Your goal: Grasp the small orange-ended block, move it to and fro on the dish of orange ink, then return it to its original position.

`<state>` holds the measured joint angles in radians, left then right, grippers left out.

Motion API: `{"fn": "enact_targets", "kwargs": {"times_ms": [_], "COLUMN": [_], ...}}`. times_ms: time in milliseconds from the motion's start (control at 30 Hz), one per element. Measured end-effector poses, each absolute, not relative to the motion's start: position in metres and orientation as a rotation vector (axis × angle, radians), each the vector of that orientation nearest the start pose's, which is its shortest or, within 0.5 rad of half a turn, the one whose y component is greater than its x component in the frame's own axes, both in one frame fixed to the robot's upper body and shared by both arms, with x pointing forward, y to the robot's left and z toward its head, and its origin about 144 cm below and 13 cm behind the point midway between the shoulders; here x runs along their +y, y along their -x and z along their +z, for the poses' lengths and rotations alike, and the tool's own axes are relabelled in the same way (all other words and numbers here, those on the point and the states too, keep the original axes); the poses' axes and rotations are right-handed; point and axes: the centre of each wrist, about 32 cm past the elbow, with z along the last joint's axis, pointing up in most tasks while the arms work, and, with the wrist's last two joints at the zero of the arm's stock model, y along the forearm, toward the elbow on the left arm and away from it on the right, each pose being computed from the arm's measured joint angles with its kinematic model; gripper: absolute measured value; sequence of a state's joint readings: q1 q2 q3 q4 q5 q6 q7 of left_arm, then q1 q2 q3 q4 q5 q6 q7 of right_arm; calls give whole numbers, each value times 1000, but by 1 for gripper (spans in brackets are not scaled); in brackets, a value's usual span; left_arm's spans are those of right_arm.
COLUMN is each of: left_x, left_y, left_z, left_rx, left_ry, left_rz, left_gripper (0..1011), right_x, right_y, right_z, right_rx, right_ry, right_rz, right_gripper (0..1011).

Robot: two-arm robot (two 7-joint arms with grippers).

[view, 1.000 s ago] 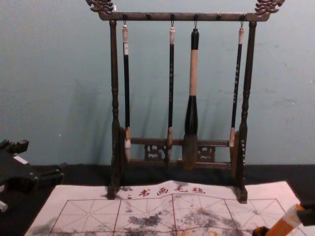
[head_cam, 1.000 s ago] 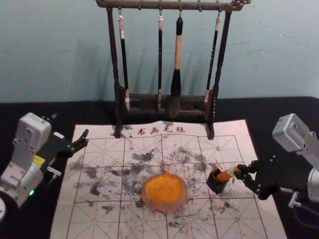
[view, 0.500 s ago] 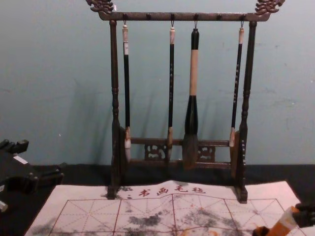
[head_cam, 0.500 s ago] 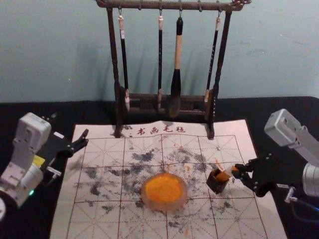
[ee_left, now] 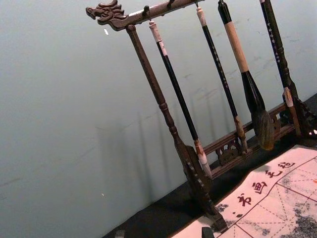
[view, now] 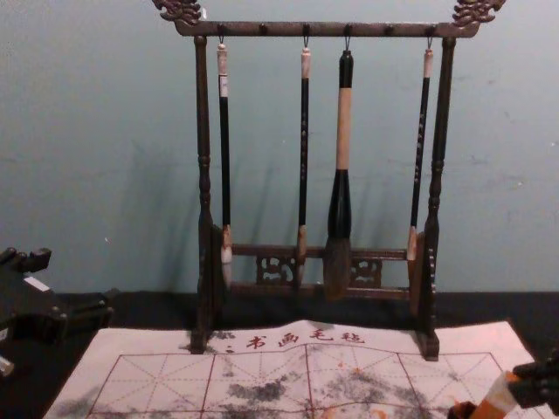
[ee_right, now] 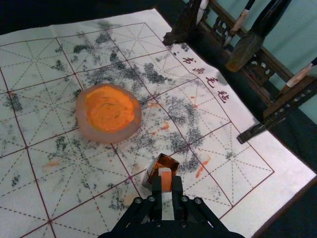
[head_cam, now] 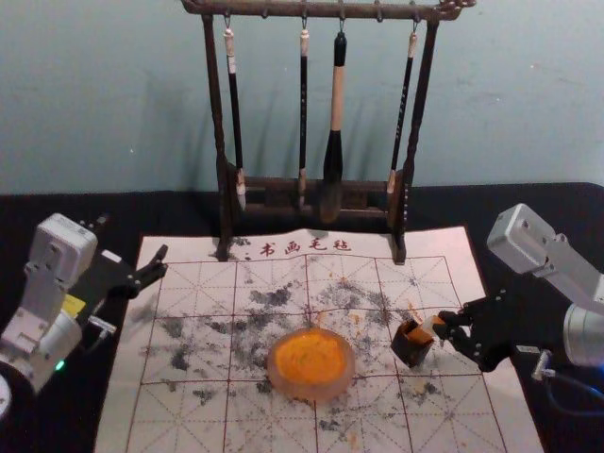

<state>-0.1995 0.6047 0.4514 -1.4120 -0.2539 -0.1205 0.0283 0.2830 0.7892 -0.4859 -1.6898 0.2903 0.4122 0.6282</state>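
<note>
In the head view, my right gripper (head_cam: 447, 327) is shut on the outer end of the small orange-and-white block (head_cam: 432, 325), whose other end leans inside a dark brown box (head_cam: 411, 345). Seen by the right wrist camera, my right gripper (ee_right: 167, 182) has its fingers on both sides of the block (ee_right: 166, 176), close over the box (ee_right: 165, 161). The chest view shows the block (view: 498, 400) tilted. A round dish (head_cam: 311, 387) of orange ink sits left of the box. My left gripper (head_cam: 132, 238) stays parked open by the mat's back left corner.
A dark wooden rack (head_cam: 219, 203) with several hanging brushes stands at the mat's back edge. The white, ink-stained grid mat (head_cam: 193, 415) lies on a black cloth (head_cam: 557, 212) in front of a blue-grey wall.
My right gripper has shifted a little to the left, and the block has moved with it, left and down into the box. The left arm has stayed still.
</note>
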Motion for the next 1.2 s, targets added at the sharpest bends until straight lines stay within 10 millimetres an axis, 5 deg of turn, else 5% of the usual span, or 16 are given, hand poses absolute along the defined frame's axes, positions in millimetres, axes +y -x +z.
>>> {"fn": "enact_targets", "kwargs": {"times_ms": [1200], "left_x": [310], "left_y": [-489], "left_z": [1140], "left_rx": [-285], "left_ry": [-304], "left_rz": [1248], "left_gripper": [1001], "right_x": [-303], "right_y": [-502], "right_z": [1235], "right_rx": [-6], "right_ry": [706], "right_rz": [-599], "right_gripper": [96]}}
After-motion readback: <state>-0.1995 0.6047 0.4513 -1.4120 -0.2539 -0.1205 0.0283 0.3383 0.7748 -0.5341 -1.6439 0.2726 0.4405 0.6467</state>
